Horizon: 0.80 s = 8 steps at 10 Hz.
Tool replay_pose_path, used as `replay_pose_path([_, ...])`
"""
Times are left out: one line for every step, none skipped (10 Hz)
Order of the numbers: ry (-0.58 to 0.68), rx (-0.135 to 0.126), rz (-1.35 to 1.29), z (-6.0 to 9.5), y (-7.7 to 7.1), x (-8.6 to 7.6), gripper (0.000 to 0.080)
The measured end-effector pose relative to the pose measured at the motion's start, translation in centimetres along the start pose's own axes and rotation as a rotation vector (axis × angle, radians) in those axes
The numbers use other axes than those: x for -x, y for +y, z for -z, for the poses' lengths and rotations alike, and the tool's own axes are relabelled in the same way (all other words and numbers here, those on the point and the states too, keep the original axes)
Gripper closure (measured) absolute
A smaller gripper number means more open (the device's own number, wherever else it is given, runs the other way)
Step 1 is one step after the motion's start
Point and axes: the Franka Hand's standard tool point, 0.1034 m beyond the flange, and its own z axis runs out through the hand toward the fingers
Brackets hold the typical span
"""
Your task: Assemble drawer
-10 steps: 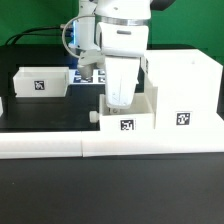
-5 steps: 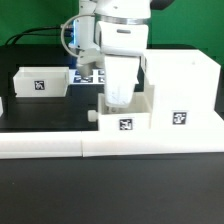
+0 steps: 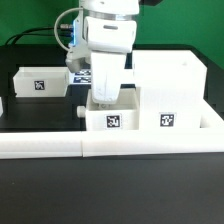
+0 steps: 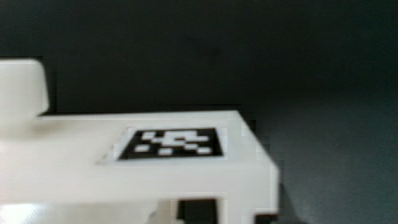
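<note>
Black table (image 3: pixel 45 112), gripper (image 3: pixel 104 96) inside knobbed tray (image 3: pixel 113 121)

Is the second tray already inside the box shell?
No, the second tray sits alone on the table, well apart from the box shell.

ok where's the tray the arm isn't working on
The spare tray sits on the black table at the exterior view's left, apart from the knobbed tray under the gripper and the box shell beyond it.
</note>
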Motion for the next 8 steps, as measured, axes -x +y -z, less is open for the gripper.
replay_pose_path([0.002, 0.000, -0.012, -0.14, -0.04, -0.27, 0.0758])
replay_pose_path([0.006, 0.008, -0.020, -0.12, 0.08, -0.55, 0.0758])
replay_pose_path([0.009, 0.012, -0.021, -0.10, 0.14, -0.77, 0.0758])
replay_pose_path([0.010, 0.013, -0.026, -0.08, 0.14, -0.98, 0.0758])
replay_pose_path([0.011, 0.013, -0.034, -0.05, 0.13, -1.26, 0.0758])
replay_pose_path([0.010, 0.012, -0.038, -0.06, 0.12, -1.26, 0.0758])
replay_pose_path([0.010, 0.012, -0.037, -0.06, 0.12, -1.26, 0.0758])
replay_pose_path([0.010, 0.012, -0.037, -0.06, 0.12, -1.26, 0.0758])
